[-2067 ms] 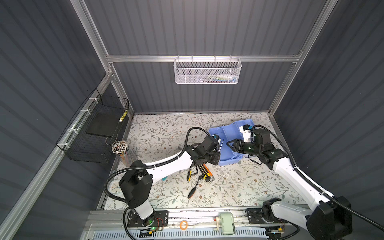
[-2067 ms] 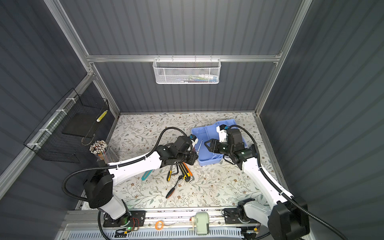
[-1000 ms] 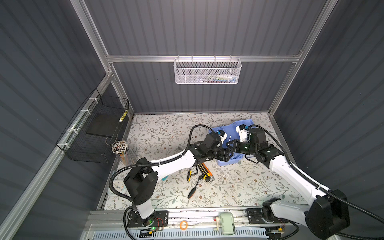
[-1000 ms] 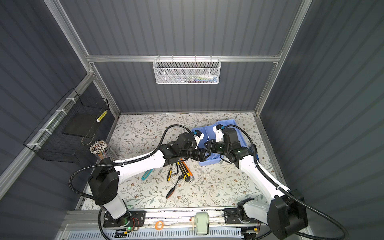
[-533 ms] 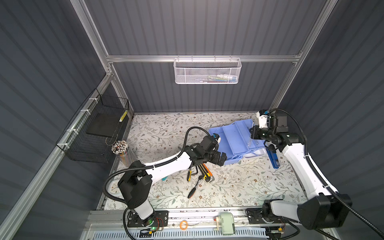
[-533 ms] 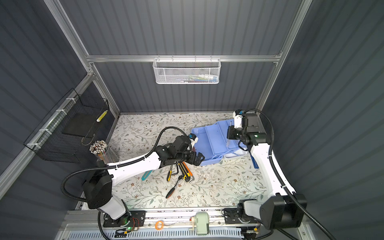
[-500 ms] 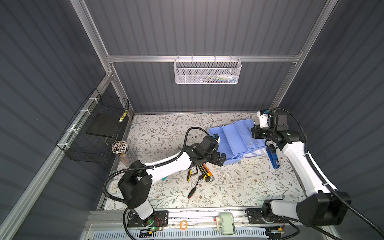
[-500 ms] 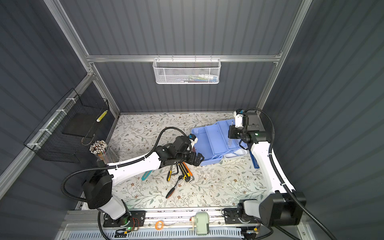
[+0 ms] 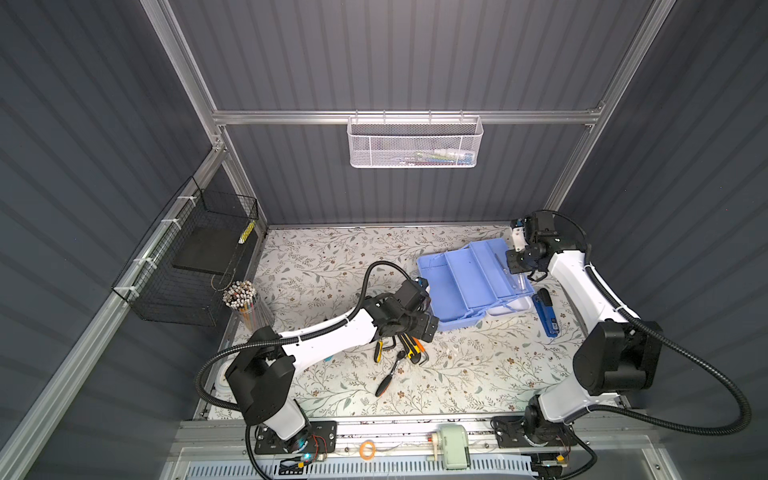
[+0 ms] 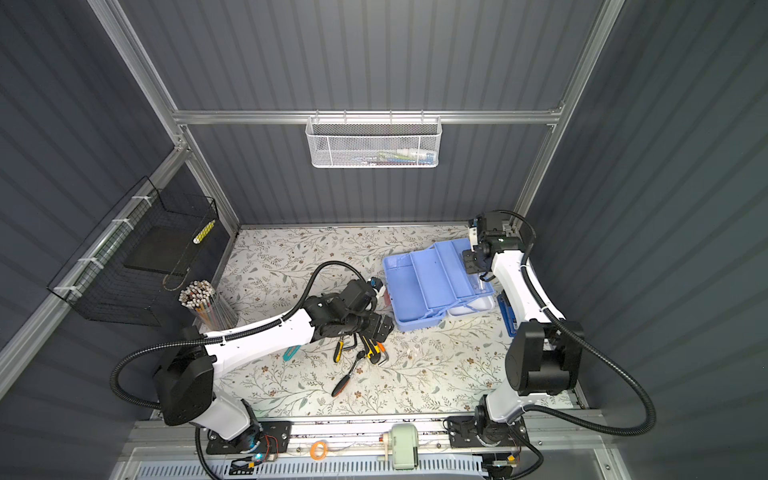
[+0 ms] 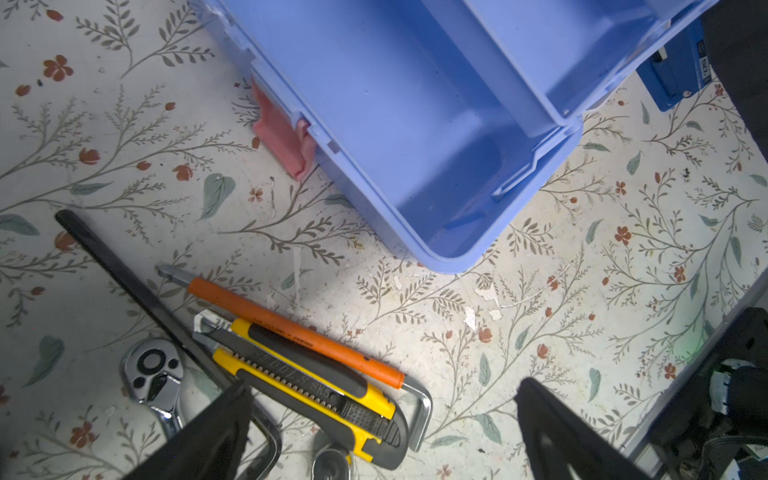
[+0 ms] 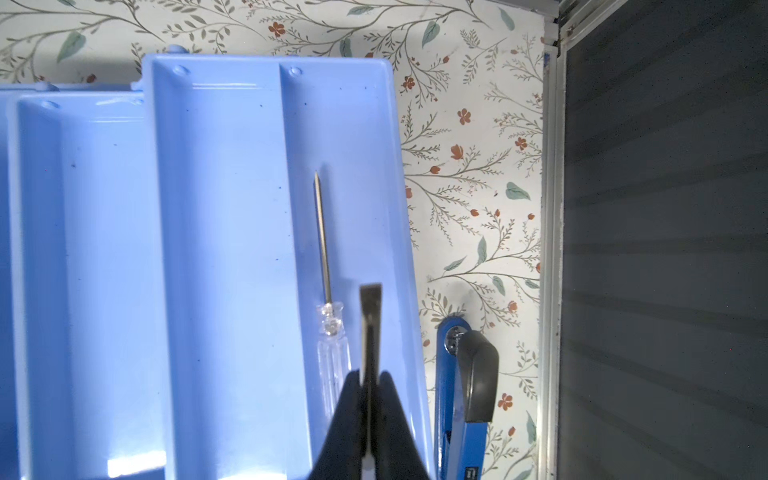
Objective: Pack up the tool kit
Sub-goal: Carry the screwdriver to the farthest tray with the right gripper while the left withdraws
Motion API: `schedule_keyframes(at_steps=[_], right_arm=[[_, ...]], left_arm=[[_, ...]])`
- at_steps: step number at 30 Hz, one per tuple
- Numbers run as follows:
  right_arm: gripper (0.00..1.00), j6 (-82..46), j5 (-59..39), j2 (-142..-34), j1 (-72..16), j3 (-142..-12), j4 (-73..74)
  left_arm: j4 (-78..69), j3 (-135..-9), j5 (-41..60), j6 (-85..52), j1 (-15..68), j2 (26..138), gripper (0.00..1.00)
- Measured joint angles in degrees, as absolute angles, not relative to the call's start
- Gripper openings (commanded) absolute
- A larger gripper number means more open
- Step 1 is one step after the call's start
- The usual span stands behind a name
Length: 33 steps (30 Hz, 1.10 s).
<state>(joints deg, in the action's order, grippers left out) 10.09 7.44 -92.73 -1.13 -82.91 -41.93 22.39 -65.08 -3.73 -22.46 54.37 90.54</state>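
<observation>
Two pincers in play: left pincer (image 11: 384,395) released wide over the loose tools, right pincer (image 12: 369,374) clenched on a thin dark strip (image 12: 370,307); one tool kit (image 9: 469,282) sits open at the far right of the surface (image 9: 316,266), light blue trays (image 9: 478,270) stepped out, pink latch (image 11: 282,137) on its side; one clear screwdriver (image 12: 330,345) lies in the top tray's outer compartment; loose nearby: one yellow knife (image 11: 307,374), one orange-sleeved hex key (image 11: 291,328), one black hex key (image 11: 137,282), one ratchet (image 9: 388,380); one blue stapler (image 9: 546,316) just beside the kit.
</observation>
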Motion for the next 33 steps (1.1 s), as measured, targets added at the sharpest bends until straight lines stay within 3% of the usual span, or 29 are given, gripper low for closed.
schedule_keyframes(at_steps=[13,16,20,23,33], right_arm=[[0.12,13.0,10.3,-99.1,-2.4,-84.4,-40.2],[0.24,13.1,10.7,-99.9,-2.7,-84.6,-39.9],[0.49,11.7,10.9,-100.0,-2.7,-84.7,-39.9],[0.52,11.4,11.2,-99.9,-2.7,-84.9,-40.0],[0.85,6.4,8.1,-91.0,-2.8,-82.6,-39.6]], left_arm=[[23.6,-64.0,-5.2,-22.5,54.4,90.2,1.0],[23.6,-64.0,-5.5,-22.5,54.4,90.2,1.0],[23.8,-63.5,-5.8,-22.5,54.4,89.8,1.0],[24.0,-63.2,-6.1,-22.7,54.4,89.5,1.0],[24.4,-62.3,-8.0,-23.6,54.4,88.6,1.0]])
